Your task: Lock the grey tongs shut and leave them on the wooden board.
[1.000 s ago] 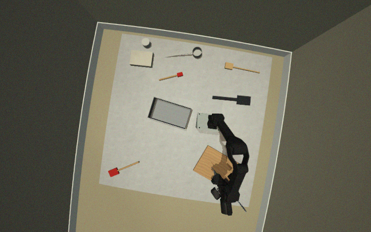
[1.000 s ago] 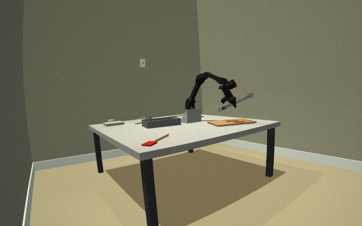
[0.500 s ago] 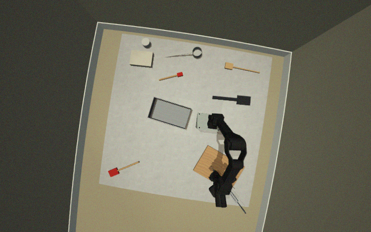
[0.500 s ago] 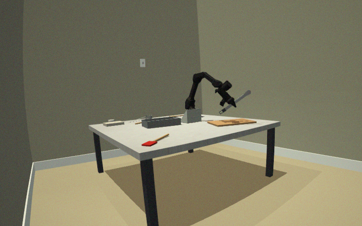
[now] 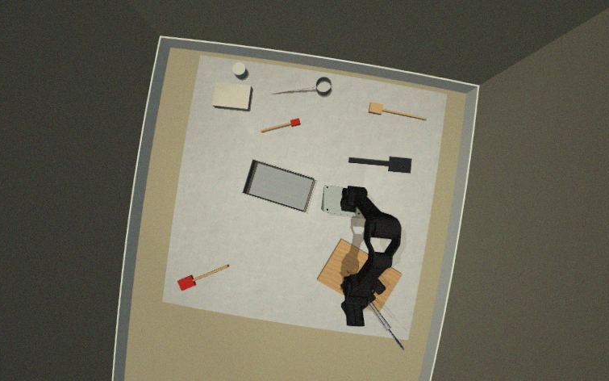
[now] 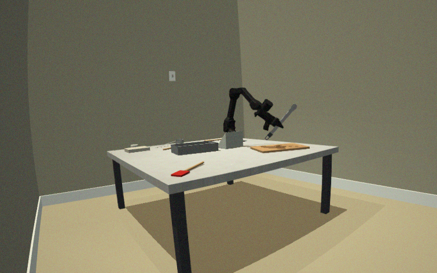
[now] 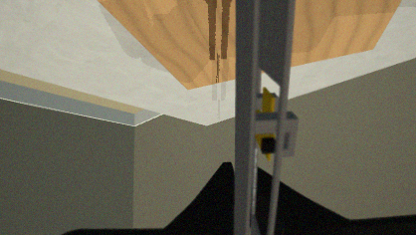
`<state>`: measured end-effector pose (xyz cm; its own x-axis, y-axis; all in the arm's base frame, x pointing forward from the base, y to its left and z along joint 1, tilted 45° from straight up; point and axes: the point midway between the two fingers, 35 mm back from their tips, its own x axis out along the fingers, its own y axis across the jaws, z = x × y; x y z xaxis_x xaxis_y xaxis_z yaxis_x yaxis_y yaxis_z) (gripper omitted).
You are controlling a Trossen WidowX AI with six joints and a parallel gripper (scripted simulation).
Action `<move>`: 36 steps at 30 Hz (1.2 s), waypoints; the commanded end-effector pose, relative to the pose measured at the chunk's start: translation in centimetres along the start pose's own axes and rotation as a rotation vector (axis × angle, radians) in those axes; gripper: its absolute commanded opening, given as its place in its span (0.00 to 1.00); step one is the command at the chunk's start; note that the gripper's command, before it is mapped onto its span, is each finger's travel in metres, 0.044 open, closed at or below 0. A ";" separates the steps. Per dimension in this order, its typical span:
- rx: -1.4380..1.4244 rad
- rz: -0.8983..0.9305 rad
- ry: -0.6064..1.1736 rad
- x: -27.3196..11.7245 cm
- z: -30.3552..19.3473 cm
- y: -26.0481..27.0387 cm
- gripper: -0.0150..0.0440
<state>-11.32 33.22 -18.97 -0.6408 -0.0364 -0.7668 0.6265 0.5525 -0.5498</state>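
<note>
The grey tongs (image 5: pixel 380 316) (image 6: pixel 287 114) (image 7: pixel 246 100) are in the air above the wooden board (image 5: pixel 331 265) (image 6: pixel 264 149) (image 7: pixel 191 65). My gripper (image 5: pixel 370 299) (image 6: pixel 280 125) (image 7: pixel 236 170) is shut on them at mid-length. In the exterior view they slant steeply: the rounded tip end is up and to the right, the square hinge end down and to the left. Their two arms lie close together and almost parallel, with a yellow piece (image 7: pixel 268 100) between them. Whether the lock is engaged cannot be seen. The roasting tin (image 5: pixel 278 186) (image 6: pixel 194 149) is empty.
A black spatula (image 5: pixel 399 165) lies behind the robot's base (image 5: pixel 331 198) (image 6: pixel 234 139). A red spatula (image 5: pixel 186 282) (image 6: pixel 180 173) lies at the table's front left. A small strainer (image 5: pixel 323 86), a cream block (image 5: pixel 232 96) and other utensils lie at the back. The tongs' tip end reaches past the table edge in the top view.
</note>
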 end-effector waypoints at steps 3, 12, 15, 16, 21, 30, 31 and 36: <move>-0.019 -0.002 0.102 -1.2 -0.4 -0.5 0.00; -0.041 -0.013 0.223 -2.7 0.2 -1.8 0.00; -0.050 -0.016 0.260 -3.3 0.4 -2.3 0.00; -0.052 -0.017 0.267 -3.4 0.5 -2.4 0.00; -0.052 -0.017 0.269 -3.4 0.5 -2.4 0.00; -0.052 -0.017 0.269 -3.4 0.5 -2.4 0.00; -0.052 -0.017 0.269 -3.4 0.5 -2.4 0.00; -0.052 -0.017 0.269 -3.4 0.5 -2.4 0.00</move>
<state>-10.38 31.39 -15.41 -0.7462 0.1656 -0.6448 0.5980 0.5924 -0.5399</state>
